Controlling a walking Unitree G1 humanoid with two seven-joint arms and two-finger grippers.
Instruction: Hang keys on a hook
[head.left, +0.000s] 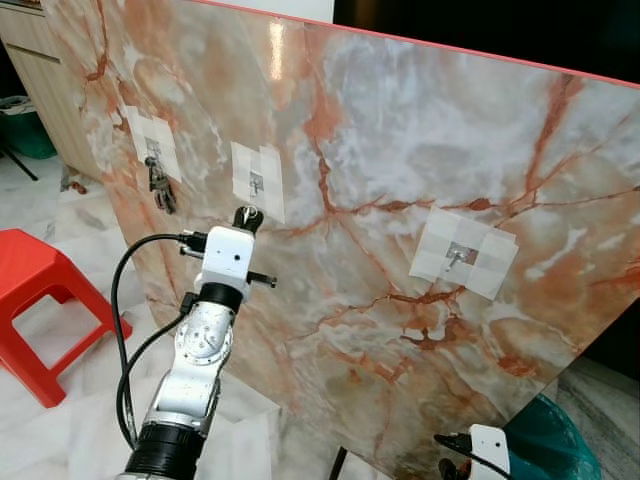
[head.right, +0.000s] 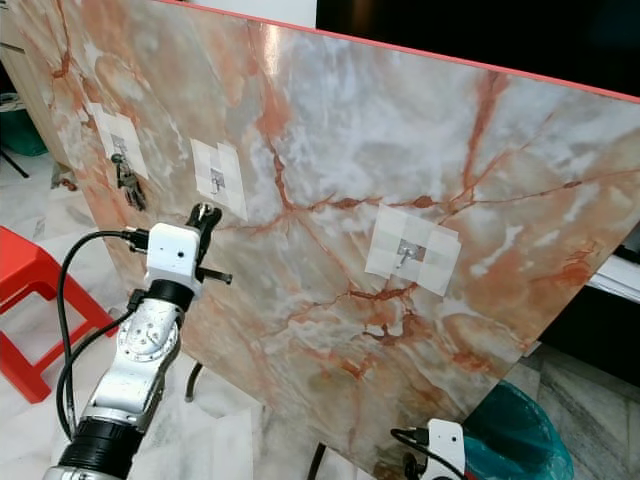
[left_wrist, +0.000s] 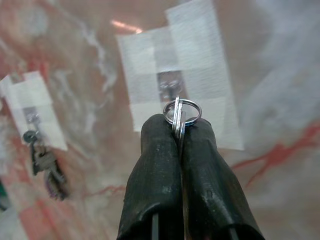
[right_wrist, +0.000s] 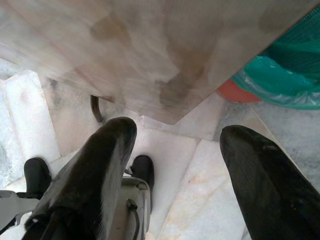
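My left gripper (head.left: 247, 217) is raised in front of a leaning marble board (head.left: 400, 150), shut on a key with a silver key ring (left_wrist: 182, 111). The ring sits just below the middle hook (left_wrist: 170, 85), which is taped on with white strips; in the left eye view this middle hook (head.left: 256, 181) lies a little above the fingertips. A dark bunch of keys (head.left: 160, 186) hangs from the left hook (head.left: 152, 152). A third taped hook (head.left: 458, 254) to the right is bare. My right gripper (right_wrist: 175, 145) hangs low near the floor, open and holding nothing.
A red plastic stool (head.left: 40, 300) stands on the floor at the left. A green bin with a bag (head.left: 545, 440) stands at the lower right by the board's corner. White marble floor tiles (right_wrist: 185, 200) lie beneath. A wooden cabinet (head.left: 40, 70) is at the far left.
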